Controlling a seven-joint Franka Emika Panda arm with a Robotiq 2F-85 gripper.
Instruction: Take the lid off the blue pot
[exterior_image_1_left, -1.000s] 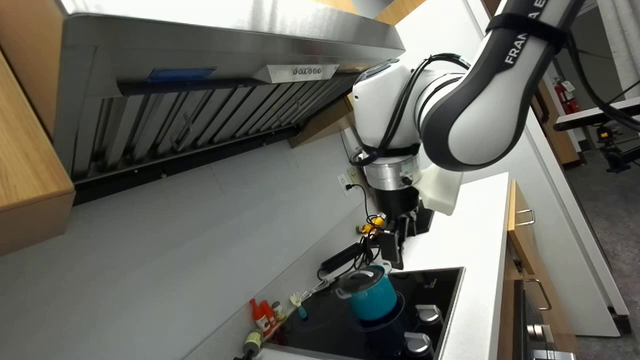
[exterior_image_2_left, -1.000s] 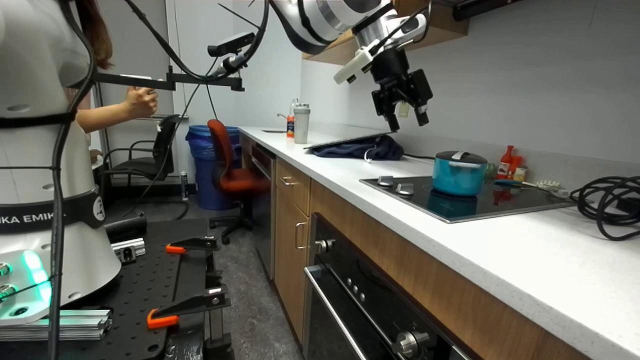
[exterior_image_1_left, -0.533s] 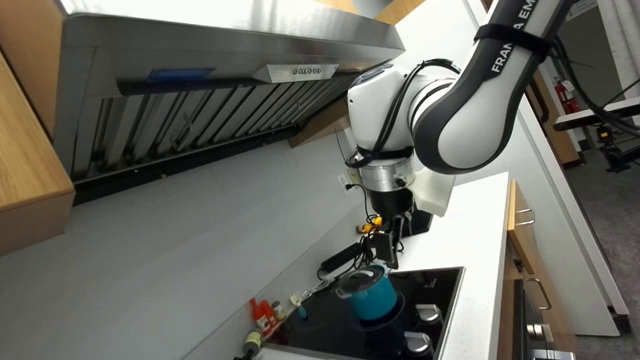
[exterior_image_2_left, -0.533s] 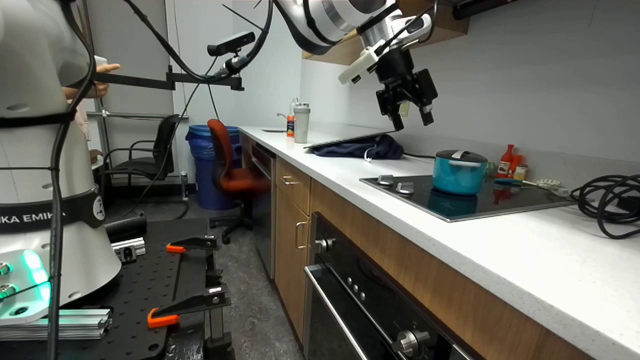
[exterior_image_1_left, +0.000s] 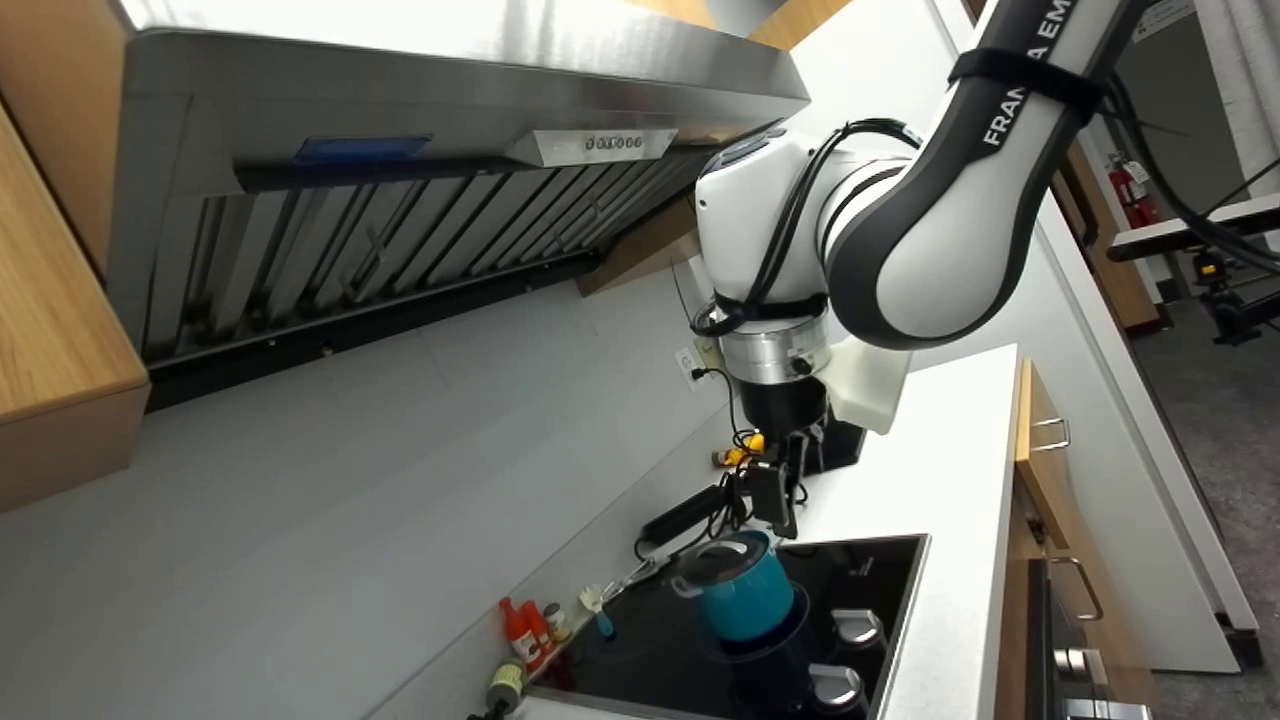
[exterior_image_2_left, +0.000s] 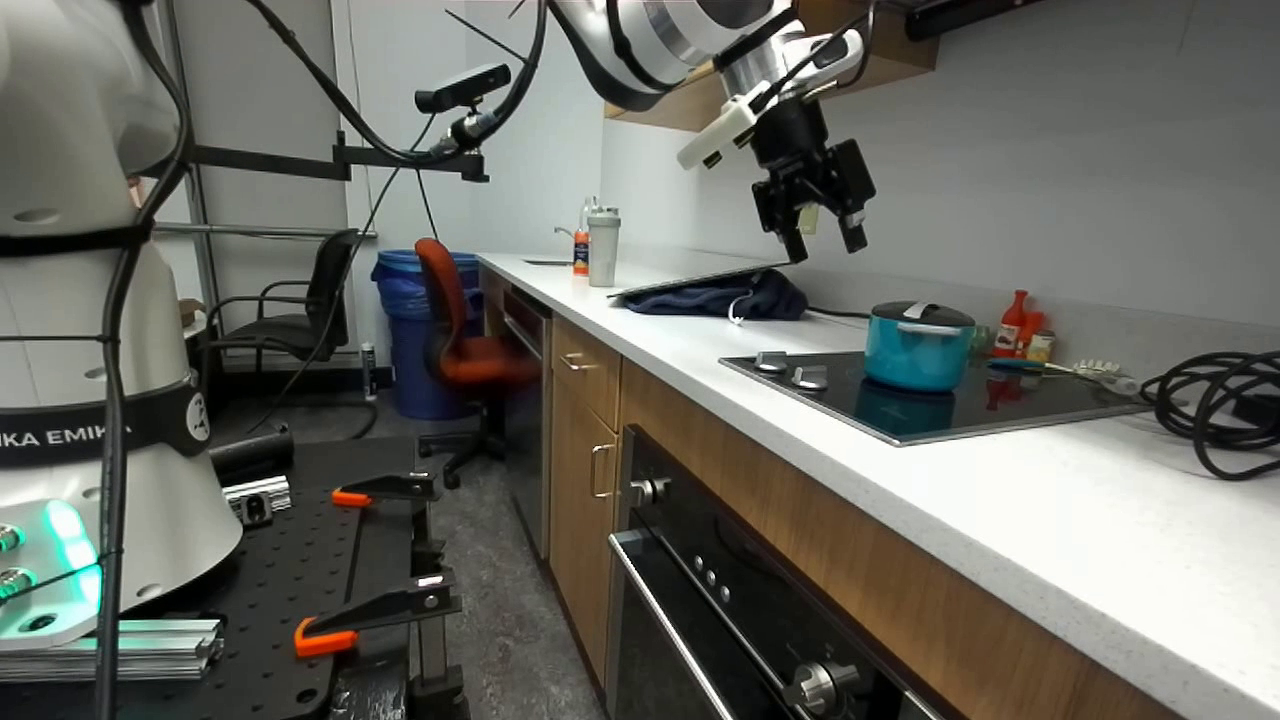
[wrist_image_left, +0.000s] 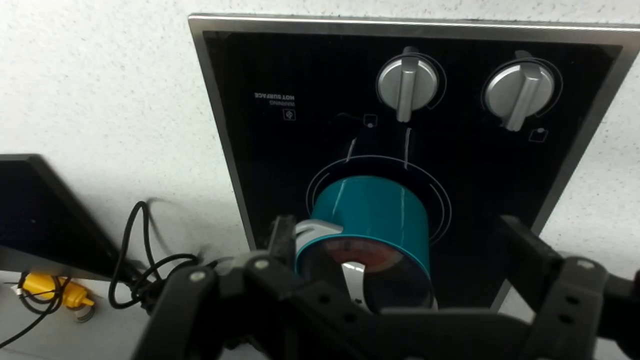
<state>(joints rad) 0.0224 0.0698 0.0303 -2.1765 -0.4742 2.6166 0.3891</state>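
The blue pot, a small teal cylinder with light handles, stands upright on the black cooktop. It shows in both exterior views (exterior_image_1_left: 748, 602) (exterior_image_2_left: 916, 356) and in the wrist view (wrist_image_left: 372, 210). Its dark, see-through lid (exterior_image_2_left: 922, 313) sits on it, with a light strap handle (wrist_image_left: 354, 281) across the top. My gripper (exterior_image_2_left: 826, 244) is open and empty. It hangs above and to one side of the pot, apart from it. In the wrist view the fingers (wrist_image_left: 397, 227) spread wide and the gripper's body hides part of the lid.
The cooktop (wrist_image_left: 270, 165) has silver knobs (wrist_image_left: 407, 84) near its front edge. Red toy bottles (exterior_image_2_left: 1012, 325) and a utensil stand behind the pot. A coiled black cable (exterior_image_2_left: 1215, 405) lies on the counter. A tilted dark panel (exterior_image_2_left: 700, 281) rests on blue cloth. A range hood (exterior_image_1_left: 450, 200) is overhead.
The arm shifted slightly toward the pot between one second and half a second ago, then held still. The gripper stayed open. The person's hand in the background went out of sight.
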